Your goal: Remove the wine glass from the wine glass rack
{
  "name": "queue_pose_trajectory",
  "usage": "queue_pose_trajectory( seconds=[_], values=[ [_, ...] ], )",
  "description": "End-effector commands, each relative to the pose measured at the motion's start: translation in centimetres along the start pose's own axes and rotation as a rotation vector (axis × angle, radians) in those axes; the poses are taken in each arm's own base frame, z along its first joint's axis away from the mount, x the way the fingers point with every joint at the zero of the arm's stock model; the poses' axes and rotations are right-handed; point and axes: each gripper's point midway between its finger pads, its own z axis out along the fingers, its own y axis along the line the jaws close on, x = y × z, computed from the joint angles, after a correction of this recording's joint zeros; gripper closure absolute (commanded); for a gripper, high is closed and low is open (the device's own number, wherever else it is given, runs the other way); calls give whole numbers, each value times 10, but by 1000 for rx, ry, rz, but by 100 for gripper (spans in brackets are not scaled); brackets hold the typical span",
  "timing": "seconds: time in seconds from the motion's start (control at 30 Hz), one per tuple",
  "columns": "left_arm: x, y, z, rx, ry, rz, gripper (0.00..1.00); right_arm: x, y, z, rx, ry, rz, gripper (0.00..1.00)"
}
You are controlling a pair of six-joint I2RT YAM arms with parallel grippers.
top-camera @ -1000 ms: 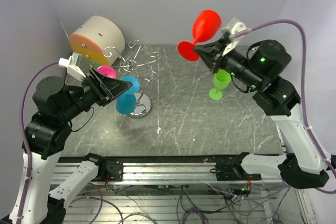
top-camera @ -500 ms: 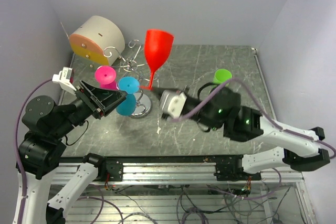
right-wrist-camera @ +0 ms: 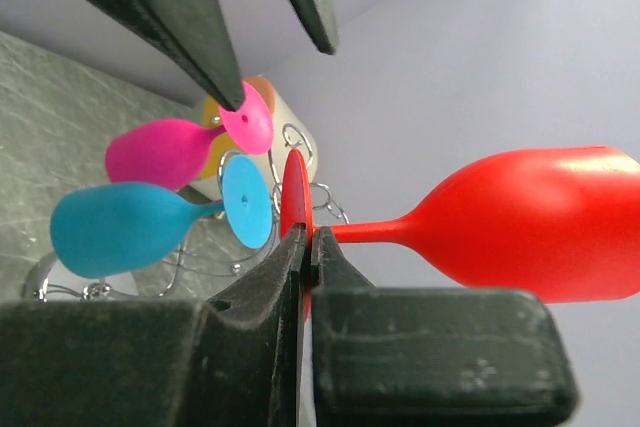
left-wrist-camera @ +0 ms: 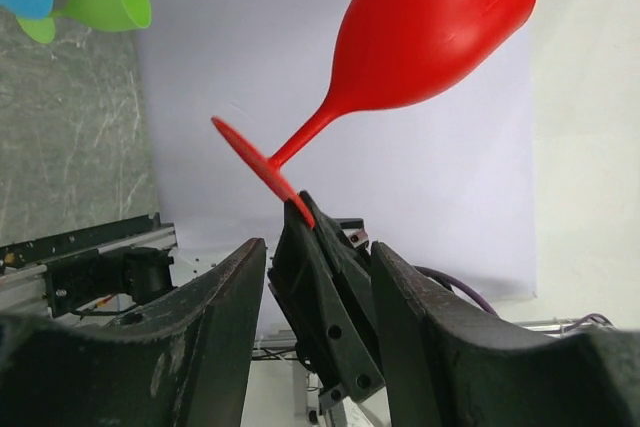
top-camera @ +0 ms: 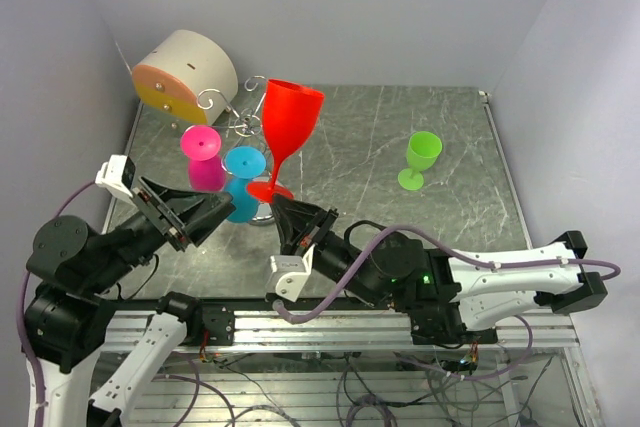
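My right gripper (top-camera: 287, 215) is shut on the foot of a red wine glass (top-camera: 290, 119). It holds the glass upright above the table, just in front of the wine glass rack (top-camera: 243, 124). A pink glass (top-camera: 205, 158) and a blue glass (top-camera: 243, 187) hang on the rack's wire arms. My left gripper (top-camera: 215, 212) stands open to the left of the red glass's foot, with nothing held. In the left wrist view the right gripper's fingers (left-wrist-camera: 330, 307) show between my open left fingers. In the right wrist view the jaws (right-wrist-camera: 308, 232) pinch the red foot edge-on.
A green wine glass (top-camera: 420, 158) stands upright on the dark stone table (top-camera: 380, 207) at the right. A beige cylinder with an orange face (top-camera: 182, 69) lies at the back left, behind the rack. The right arm stretches high above the table along the near edge.
The right arm swung the red glass from the back right over to the near side of the rack and lowered itself. The left gripper drew back toward the near left, still open.
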Motion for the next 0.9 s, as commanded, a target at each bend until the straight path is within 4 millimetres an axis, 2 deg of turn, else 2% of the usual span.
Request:
queue_pose_trajectory(
  seconds=[0.0, 0.5, 0.7, 0.8, 0.87],
  values=[
    [17, 7, -9, -6, 75, -74, 43, -9, -20, -2, 113, -18, -8, 100],
    [19, 41, 2, -65, 94, -123, 43, -29, 30, 1, 63, -83, -47, 100],
    [19, 48, 6, -66, 100, -134, 46, -35, 47, 0, 32, -91, -66, 100],
    [19, 47, 6, -51, 101, -141, 53, -36, 50, 0, 25, -90, -66, 100],
    [18, 46, 5, -40, 95, -134, 69, -36, 52, -2, 25, -88, -63, 100]
  ],
)
